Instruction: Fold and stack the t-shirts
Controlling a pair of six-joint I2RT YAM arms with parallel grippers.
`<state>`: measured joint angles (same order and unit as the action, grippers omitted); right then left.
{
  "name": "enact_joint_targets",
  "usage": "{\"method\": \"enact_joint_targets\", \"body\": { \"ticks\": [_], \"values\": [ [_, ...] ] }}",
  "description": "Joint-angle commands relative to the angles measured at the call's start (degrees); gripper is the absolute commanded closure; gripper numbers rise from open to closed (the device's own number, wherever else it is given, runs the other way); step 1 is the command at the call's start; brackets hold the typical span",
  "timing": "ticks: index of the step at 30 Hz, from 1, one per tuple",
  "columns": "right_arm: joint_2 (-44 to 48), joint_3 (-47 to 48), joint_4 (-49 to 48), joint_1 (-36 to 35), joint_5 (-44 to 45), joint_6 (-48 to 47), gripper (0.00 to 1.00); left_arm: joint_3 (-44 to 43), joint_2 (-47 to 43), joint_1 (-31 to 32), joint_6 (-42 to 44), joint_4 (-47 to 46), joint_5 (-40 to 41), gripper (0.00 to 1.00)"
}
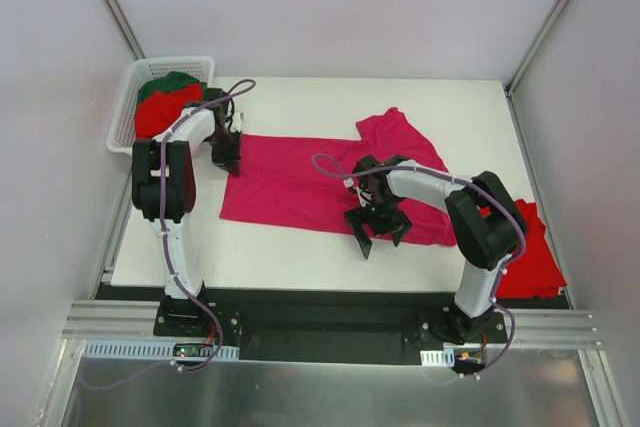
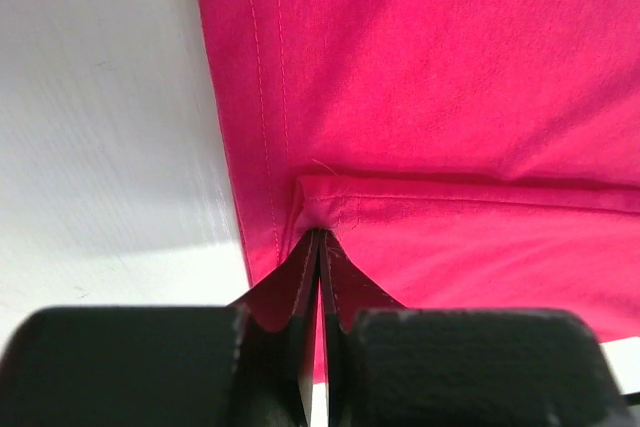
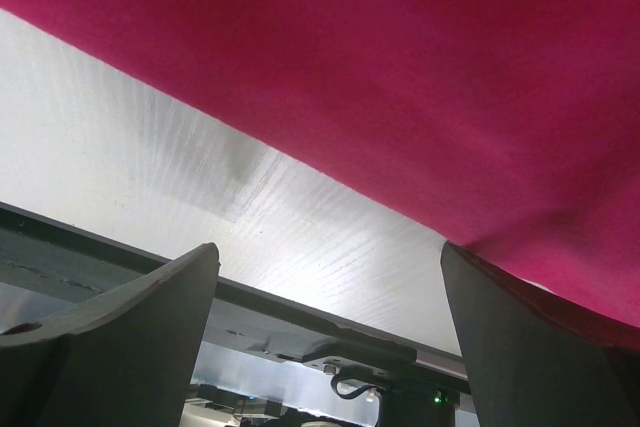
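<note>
Both arms share one build: white tubular links joined by bulky black joint housings. The left arm (image 1: 163,182) is bolted to a black base (image 1: 183,319) at 7 o'clock in the overhead view, and the right arm (image 1: 485,222) to a matching one at 5 o'clock. A pale lilac cable (image 1: 178,252) runs along each arm, looping free near the wrist. A small board (image 1: 186,350) with coloured specks sits beside each base. The left end effector (image 1: 231,165) has matte black fingers (image 2: 290,297) tapering to thin wedge tips. The right end effector (image 1: 381,240) has broad, dark fingers (image 3: 110,337) with rounded edges.
</note>
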<state>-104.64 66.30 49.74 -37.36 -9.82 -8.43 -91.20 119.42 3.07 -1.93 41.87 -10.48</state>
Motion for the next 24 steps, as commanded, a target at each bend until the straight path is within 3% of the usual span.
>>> {"method": "enact_joint_targets", "body": {
  "ticks": [1,7,9,15,24],
  "values": [
    [0.84,0.23,1.15,-0.25,0.33,0.34,0.04,0.67,-1.46,0.71,0.62,0.93,-0.68,1.0],
    [1.19,-0.38,1.07,-0.25,0.16,0.25,0.04,1.37,-2.87,0.71,0.97,0.94,0.37,1.0],
    [1.63,-0.65,1.07,-0.25,0.24,0.17,0.04,0.94,-2.52,0.71,0.97,0.94,0.55,0.84],
    [2.25,-1.79,1.5,-0.25,0.6,-0.36,0.04,-0.64,-1.99,0.97,0.88,0.94,2.3,0.66],
    [1.72,-1.18,1.86,-0.25,0.6,-0.71,0.04,-2.14,-1.73,0.97,0.79,1.2,3.97,0.64]
  ]
}}
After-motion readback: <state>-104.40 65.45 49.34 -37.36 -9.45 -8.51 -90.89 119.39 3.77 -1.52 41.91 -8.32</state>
